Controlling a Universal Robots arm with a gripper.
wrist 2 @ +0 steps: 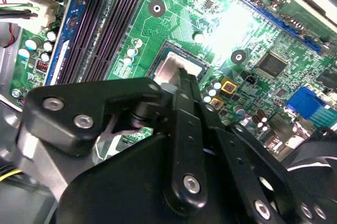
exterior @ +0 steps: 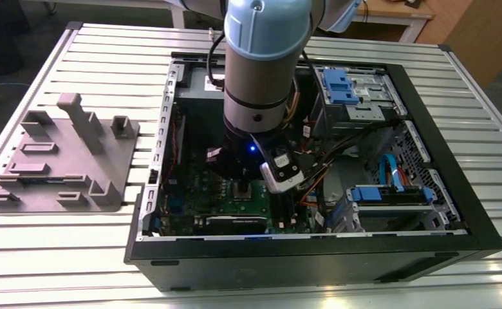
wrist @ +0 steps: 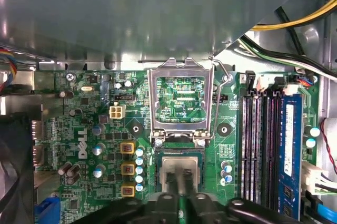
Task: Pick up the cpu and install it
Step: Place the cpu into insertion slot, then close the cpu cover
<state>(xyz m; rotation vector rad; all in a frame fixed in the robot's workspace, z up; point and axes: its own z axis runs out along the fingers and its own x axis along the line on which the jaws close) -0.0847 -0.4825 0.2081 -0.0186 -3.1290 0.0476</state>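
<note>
The gripper [wrist: 179, 179] is seen lowered into the open computer case [exterior: 457, 248], its two black fingertips [wrist: 172, 177] drawn close together with only a narrow gap between them, pressed down onto the cpu [wrist: 181, 167]. Whether the chip is actually pinched or merely touched cannot be told. The cpu is found lying flat in the socket [wrist: 181, 155] on the green motherboard [wrist: 100, 134], its pale silvery top facing upward. Being square, it is given no clear long axis; its edges are lined up with the socket frame. The socket's metal retention frame [wrist: 181, 103] is swung open and stands up just beside the chip, with the wire lever [wrist: 221, 95] raised next to it. In the second wrist view the silvery chip [wrist 2: 171, 68] is glimpsed just past the finger [wrist 2: 185, 84], near the black memory slots [wrist 2: 105, 21]. In the exterior view the arm [exterior: 264, 71] is held nearly vertical over the middle of the case, wrist pointing straight down at the board. A grey fixture block [exterior: 62, 161] is set on the slatted table [exterior: 53, 257] at the exterior view's left, well apart from the case.
</note>
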